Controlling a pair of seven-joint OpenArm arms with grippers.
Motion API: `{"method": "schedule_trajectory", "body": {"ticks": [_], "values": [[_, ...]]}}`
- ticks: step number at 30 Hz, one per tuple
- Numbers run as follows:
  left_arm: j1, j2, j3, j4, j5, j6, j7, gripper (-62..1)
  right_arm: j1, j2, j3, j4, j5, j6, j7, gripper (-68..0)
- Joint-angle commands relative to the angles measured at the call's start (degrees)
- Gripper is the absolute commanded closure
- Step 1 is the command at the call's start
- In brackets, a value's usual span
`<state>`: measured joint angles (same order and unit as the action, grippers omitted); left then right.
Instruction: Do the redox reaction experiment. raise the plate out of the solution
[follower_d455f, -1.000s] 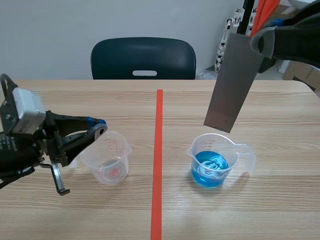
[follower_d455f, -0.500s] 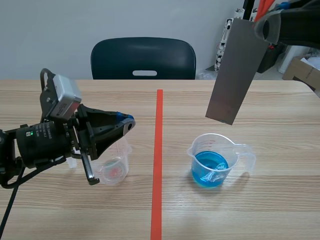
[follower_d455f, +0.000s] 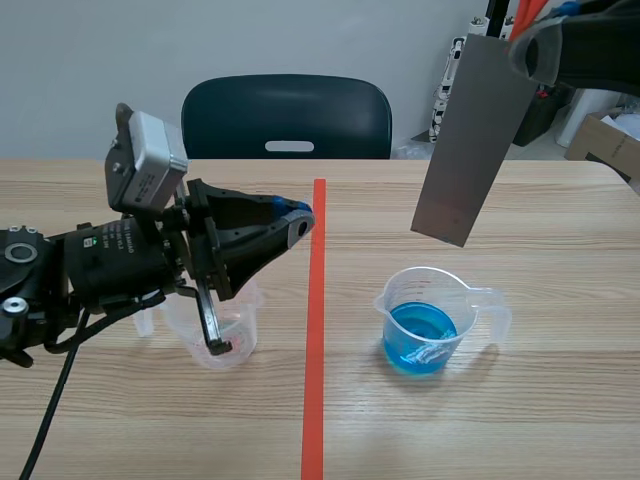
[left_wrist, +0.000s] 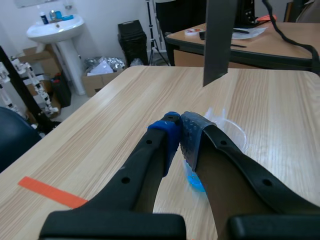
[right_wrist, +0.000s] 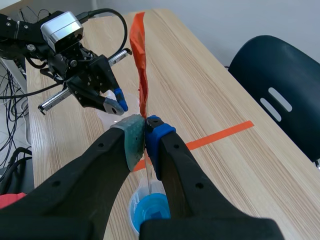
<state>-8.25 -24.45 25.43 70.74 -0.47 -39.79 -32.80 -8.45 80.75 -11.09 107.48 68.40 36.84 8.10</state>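
Right jaws tight on plate (follower_d455f: 470, 140) above beaker (follower_d455f: 396, 306); left jaws together, empty

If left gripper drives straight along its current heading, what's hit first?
Probably the lower end of the metal plate, hanging from the right gripper above the beaker. The left gripper, jaws shut, aims over the beaker. Depth unclear; it may pass beside.
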Motion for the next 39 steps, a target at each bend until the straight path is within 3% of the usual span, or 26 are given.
{"method": "schedule_trajectory", "body": {"ticks": [1,13,29,33,39], "values": [[0.1,0.7,0.5,0.9,-0.5,-0.1,-0.5,-3.6,1.0,0.7,1.1,0.2,0.7,0.0,1.1,-0.6],[-2.8,5.6,6.1,0.9,-0.4,-0.1,4.9,-3.6,1.0,0.7,1.1,0.2,0.7,0.0,1.7,-0.6],[-6.7,6.3,9.8,0.8,-0.8,-0.1,7.4,-3.6,1.0,0.7,1.1,0.2,0.7,0.0,1.9,-0.6],[-3.7,5.3,9.3,0.8,-6.6,-0.1,7.6,-2.8,1.0,0.7,1.1,0.2,0.7,0.0,1.9,-0.6],[-0.3,5.5,7.0,0.8,-7.9,-0.1,8.4,-2.8,1.0,0.7,1.1,0.2,0.9,0.0,1.9,-0.6]]}}
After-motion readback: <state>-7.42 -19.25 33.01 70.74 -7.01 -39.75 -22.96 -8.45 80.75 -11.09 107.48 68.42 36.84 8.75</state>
